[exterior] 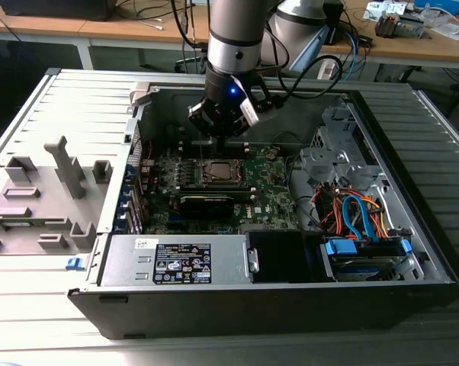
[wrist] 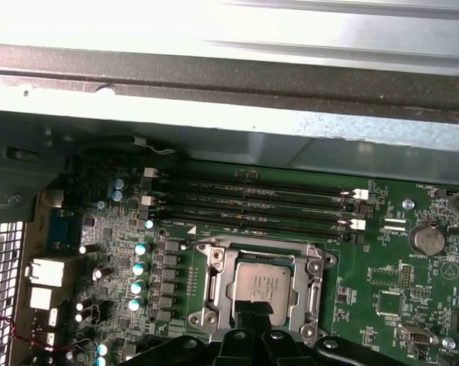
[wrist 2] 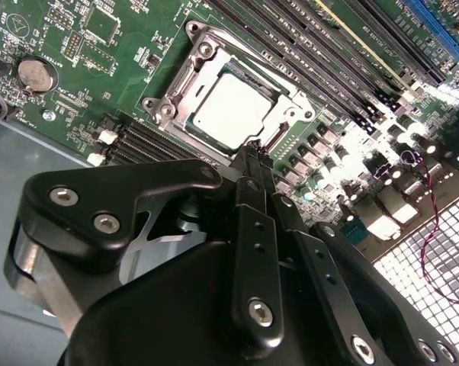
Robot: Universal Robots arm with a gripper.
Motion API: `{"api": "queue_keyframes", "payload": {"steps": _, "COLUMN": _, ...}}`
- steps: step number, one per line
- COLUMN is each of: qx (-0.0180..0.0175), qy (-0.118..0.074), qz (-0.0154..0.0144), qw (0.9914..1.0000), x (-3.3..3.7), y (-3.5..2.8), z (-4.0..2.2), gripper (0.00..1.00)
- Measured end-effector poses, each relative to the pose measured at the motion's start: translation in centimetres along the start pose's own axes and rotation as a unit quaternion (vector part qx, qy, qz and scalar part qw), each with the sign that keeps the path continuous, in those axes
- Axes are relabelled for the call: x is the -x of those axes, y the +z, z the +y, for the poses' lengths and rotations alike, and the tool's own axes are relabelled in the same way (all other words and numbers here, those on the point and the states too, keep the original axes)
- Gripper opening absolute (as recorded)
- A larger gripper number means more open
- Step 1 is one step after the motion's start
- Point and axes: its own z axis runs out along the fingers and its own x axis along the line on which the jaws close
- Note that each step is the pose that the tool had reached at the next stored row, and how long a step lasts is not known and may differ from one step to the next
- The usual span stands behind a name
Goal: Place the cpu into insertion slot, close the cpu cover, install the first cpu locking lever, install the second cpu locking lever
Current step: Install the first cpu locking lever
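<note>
An open computer case (exterior: 412, 252) is laid on a grey ribbed surface (exterior: 31, 320); wooden desks (exterior: 138, 30) are seen behind. The end effector (wrist 2: 248, 156), clenched empty, is poised over the cpu (wrist 2: 233, 114).

cpu (wrist 2: 231, 113) — matt silver metal top

My black metal gripper (wrist 2: 248, 164) has shiny silver screws. The small flat square chip (wrist 2: 231, 113) is silver-grey on top. The thin square metal frame plate (wrist: 315, 284) around it is silver-grey too. The flat circuit board (wrist: 382, 278) is green, with long black slots (wrist: 252, 204).
</note>
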Motion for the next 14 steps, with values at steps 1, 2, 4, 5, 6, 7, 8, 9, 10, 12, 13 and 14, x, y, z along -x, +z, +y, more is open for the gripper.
{"api": "queue_keyframes", "payload": {"steps": 1, "qx": 0.0, "qy": 0.0, "qz": 0.0, "qw": 1.0, "x": 0.0, "y": -0.02, "z": 0.0, "gripper": 0.11}}
{"api": "queue_keyframes", "payload": {"steps": 2, "qx": 0.0, "qy": 0.0, "qz": -0.0001, "qw": 1.0, "x": 0.0, "y": -0.03, "z": 0.0, "gripper": 0.11}}
{"api": "queue_keyframes", "payload": {"steps": 4, "qx": 0.0, "qy": 0.0, "qz": 0.0, "qw": 1.0, "x": -0.07, "y": -0.05, "z": 0.01, "gripper": 0.11}}
{"api": "queue_keyframes", "payload": {"steps": 5, "qx": -0.0001, "qy": 0.0, "qz": 0.0001, "qw": 1.0, "x": -0.12, "y": -0.06, "z": 0.01, "gripper": 0.11}}
{"api": "queue_keyframes", "payload": {"steps": 6, "qx": -0.0001, "qy": 0.0, "qz": 0.0, "qw": 1.0, "x": -0.18, "y": -0.06, "z": 0.01, "gripper": 0.11}}
{"api": "queue_keyframes", "payload": {"steps": 7, "qx": -0.0001, "qy": 0.0, "qz": -0.0001, "qw": 1.0, "x": -0.26, "y": -0.06, "z": 0.01, "gripper": 0.11}}
{"api": "queue_keyframes", "payload": {"steps": 8, "qx": 0.0, "qy": 0.0, "qz": -0.0002, "qw": 1.0, "x": -0.33, "y": -0.05, "z": 0.02, "gripper": 0.11}}
{"api": "queue_keyframes", "payload": {"steps": 9, "qx": -0.0001, "qy": 0.0, "qz": -0.0002, "qw": 1.0, "x": -0.44, "y": -0.07, "z": 0.03, "gripper": 0.11}}
{"api": "queue_keyframes", "payload": {"steps": 10, "qx": -0.0001, "qy": 0.0, "qz": -0.0005, "qw": 1.0, "x": -0.61, "y": -0.1, "z": 0.05, "gripper": 0.11}}
{"api": "queue_keyframes", "payload": {"steps": 12, "qx": 0.0, "qy": 0.0, "qz": -0.0008, "qw": 1.0, "x": -0.79, "y": -0.1, "z": 0.07, "gripper": 0.11}}
{"api": "queue_keyframes", "payload": {"steps": 13, "qx": -0.0001, "qy": 0.0, "qz": -0.001, "qw": 1.0, "x": -0.96, "y": -0.1, "z": 0.08, "gripper": 0.11}}
{"api": "queue_keyframes", "payload": {"steps": 14, "qx": -0.0001, "qy": 0.0, "qz": -0.0014, "qw": 1.0, "x": -1.14, "y": -0.09, "z": 0.1, "gripper": 0.11}}
